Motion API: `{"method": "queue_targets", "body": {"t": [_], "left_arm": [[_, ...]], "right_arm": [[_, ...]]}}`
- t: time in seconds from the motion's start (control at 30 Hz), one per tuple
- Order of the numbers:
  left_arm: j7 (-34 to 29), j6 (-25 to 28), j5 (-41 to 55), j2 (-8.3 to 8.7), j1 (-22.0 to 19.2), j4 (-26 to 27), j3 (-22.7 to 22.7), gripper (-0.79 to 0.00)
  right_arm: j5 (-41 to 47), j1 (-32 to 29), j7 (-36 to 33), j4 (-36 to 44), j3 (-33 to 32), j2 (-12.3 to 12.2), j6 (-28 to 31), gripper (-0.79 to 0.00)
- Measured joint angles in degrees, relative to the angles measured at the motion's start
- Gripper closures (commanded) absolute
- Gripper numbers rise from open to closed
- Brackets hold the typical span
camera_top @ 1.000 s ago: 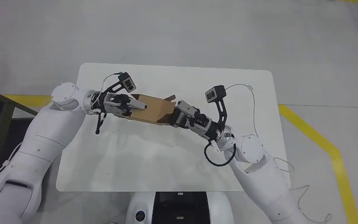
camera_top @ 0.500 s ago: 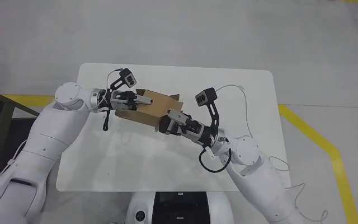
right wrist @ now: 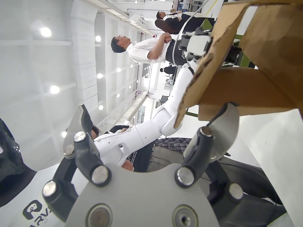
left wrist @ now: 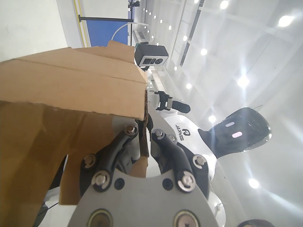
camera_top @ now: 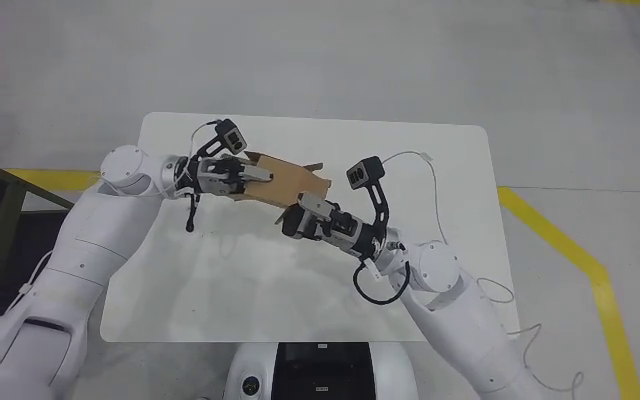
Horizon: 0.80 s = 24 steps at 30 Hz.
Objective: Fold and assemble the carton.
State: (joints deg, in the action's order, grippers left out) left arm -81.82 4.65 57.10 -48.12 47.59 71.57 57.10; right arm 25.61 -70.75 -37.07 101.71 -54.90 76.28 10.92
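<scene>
Carton [camera_top: 290, 182]: where is it, and what has hold of it?

— Lifted above the white table [camera_top: 440, 290], slung between the two arms. The left gripper [left wrist: 143, 128] is pinched tight on one cardboard wall at its end. I judge that to be the anchor, so the body cannot swing.

— And the other side?

— The right gripper [right wrist: 153, 119] stands spread wide at the opposite end, one of its fingers [right wrist: 225, 119] against the underside of a flap, the other clear in the air. That looks like a push or a support rather than a grasp, probably to fold that flap.

— How does it look?

— Plain brown corrugated board, part-formed: creased along its panels, tilted, with loose flaps sticking out and ragged cut edges. Not yet squared or closed.
</scene>
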Motion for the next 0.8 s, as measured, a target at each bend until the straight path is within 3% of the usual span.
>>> {"method": "queue_targets", "body": {"t": [0.23, 0.5, 0.8], "left_arm": [[-0.6, -1.5, 0.7, -0.43, -0.7, -2.0, 1.3, 0.000], [-4.1, -5.3, 2.9, -0.91, -2.6, -5.8, 2.7, 0.000], [-6.2, -12.3, 9.3, -1.70, -4.5, -6.0, 2.0, 0.000]], "right_arm": [[0.4, -0.2, -0.6, 0.2, -0.9, -0.1, -0.2, -0.785], [-1.1, -4.0, -2.9, 1.8, -7.3, -1.7, -2.8, -0.785], [-1.7, -4.8, -2.9, -5.2, -10.3, -2.3, -3.3, -0.785]]}}
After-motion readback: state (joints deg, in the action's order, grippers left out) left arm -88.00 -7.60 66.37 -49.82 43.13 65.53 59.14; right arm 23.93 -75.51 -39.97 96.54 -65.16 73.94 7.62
